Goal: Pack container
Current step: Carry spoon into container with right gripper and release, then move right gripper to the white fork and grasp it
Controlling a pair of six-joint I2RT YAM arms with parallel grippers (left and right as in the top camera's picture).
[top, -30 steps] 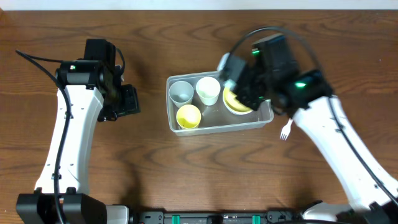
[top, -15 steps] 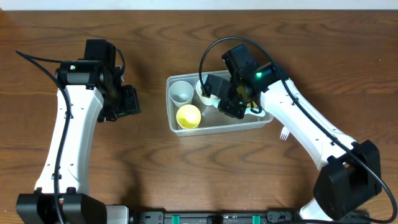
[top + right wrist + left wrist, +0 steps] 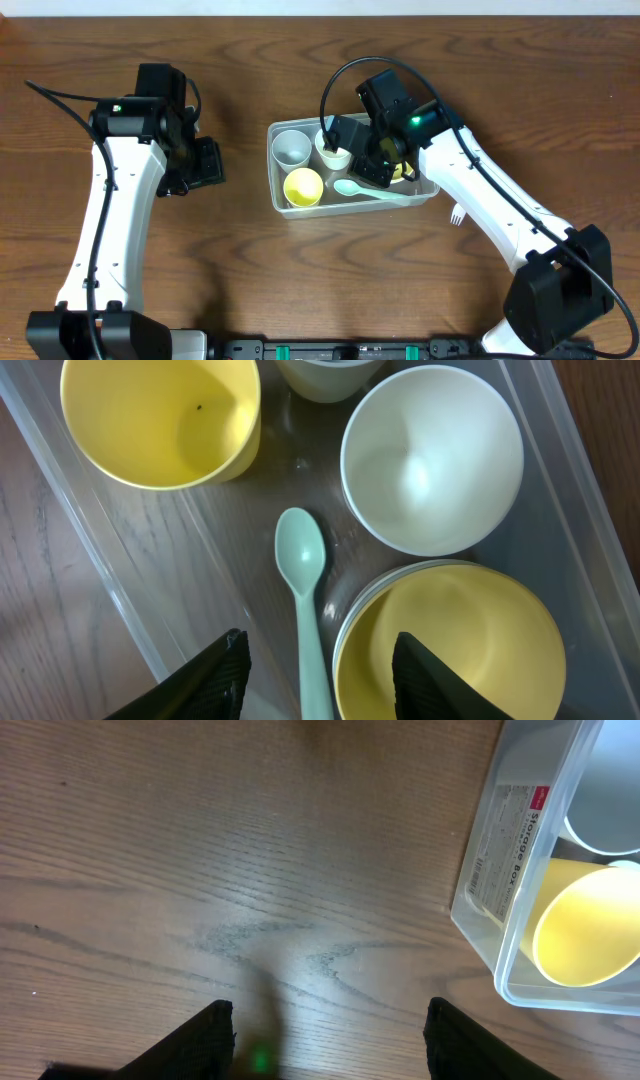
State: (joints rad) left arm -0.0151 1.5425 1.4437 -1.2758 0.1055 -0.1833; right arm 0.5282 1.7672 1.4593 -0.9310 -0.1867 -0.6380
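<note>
The clear plastic container (image 3: 281,199) sits mid-table and holds a grey cup (image 3: 292,148), a white cup (image 3: 336,148), a yellow cup (image 3: 303,186), a yellow bowl (image 3: 402,172) and a mint green spoon (image 3: 365,190). My right gripper (image 3: 372,168) hovers open over the container, above the spoon (image 3: 306,600) and the yellow bowl (image 3: 450,645); the white cup (image 3: 432,460) and yellow cup (image 3: 160,418) lie ahead of it. My left gripper (image 3: 205,162) is open and empty over bare wood left of the container (image 3: 505,870).
A white plastic fork (image 3: 459,211) lies on the wood table just right of the container's right end. The right arm crosses above the container's right half.
The mint green spoon now lies in the container, released by my right gripper, whose fingers stand open above it. The left arm has not moved.
</note>
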